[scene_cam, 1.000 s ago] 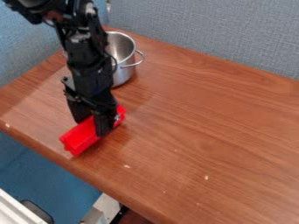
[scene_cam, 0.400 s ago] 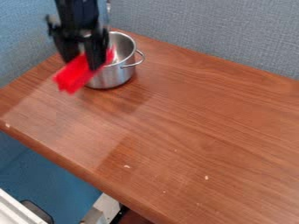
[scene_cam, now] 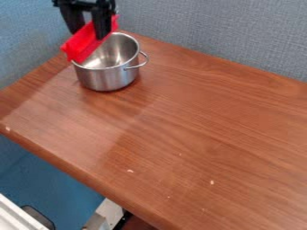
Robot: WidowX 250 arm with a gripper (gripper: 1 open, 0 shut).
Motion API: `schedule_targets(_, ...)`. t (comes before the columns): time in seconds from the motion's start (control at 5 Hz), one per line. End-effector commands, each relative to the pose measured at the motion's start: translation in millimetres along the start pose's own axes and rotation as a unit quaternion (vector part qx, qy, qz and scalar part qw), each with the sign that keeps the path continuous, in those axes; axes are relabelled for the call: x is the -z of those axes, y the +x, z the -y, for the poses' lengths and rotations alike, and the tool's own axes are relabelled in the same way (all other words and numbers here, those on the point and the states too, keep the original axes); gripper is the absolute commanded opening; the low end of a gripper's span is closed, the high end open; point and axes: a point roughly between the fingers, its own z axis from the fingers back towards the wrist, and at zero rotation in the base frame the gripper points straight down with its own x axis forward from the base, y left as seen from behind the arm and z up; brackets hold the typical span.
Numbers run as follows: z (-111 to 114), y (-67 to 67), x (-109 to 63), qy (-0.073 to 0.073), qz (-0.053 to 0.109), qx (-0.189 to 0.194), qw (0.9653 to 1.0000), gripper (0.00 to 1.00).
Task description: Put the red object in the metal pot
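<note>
Camera: pincer (scene_cam: 93, 30) grips red object (scene_cam: 84, 43) over metal pot (scene_cam: 108, 65).

Pot (scene_cam: 108, 65): polished stainless-looking metal, mirror-shiny walls, brushed-looking inside, smooth. Red block (scene_cam: 84, 42): bright plastic look, slight sheen, surface detail too small to tell. End effector (scene_cam: 92, 20): black, matt, hard plastic or coated metal, cannot tell which. Tabletop (scene_cam: 192, 117): reddish-brown wood grain, smooth, semi-gloss with soft glare patches. Wall (scene_cam: 228, 31) behind: blue-grey, matt, fine woven or felt-like texture.
</note>
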Motion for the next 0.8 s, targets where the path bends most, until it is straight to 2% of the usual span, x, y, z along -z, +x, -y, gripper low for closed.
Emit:
schedule_targets(0.0,-35,6.3,-0.4,0.025,0.022,-0.01,0.9994,0.0)
schedule_targets(0.2,-45,9.8,12.6,0.036,0.024,0.015,0.9989,0.0)
schedule_targets(0.4,-47,17.1,15.5,0.036,0.024,0.036,0.9984,1.0)
schedule_targets(0.6,-54,16.6,12.1,0.044,0.029,0.05,0.9973,1.0)
